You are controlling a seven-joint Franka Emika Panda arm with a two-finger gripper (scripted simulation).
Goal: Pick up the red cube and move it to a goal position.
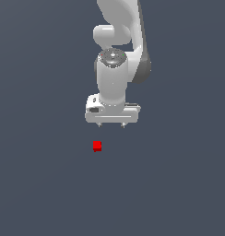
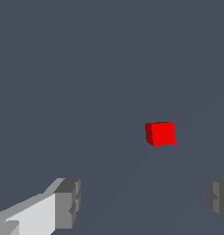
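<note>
One red cube (image 1: 97, 146) lies free on the bench (image 1: 179, 184); I hover my jaws spread wide, offset and untouching, apparently to descend around it.

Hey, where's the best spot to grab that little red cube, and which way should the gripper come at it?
Probably from above, closing on two opposite side faces of the red cube. It sits alone on flat ground, its faces plain, and far narrower than the gripper, whose fingers stand wide open. It isn't between them yet.
</note>
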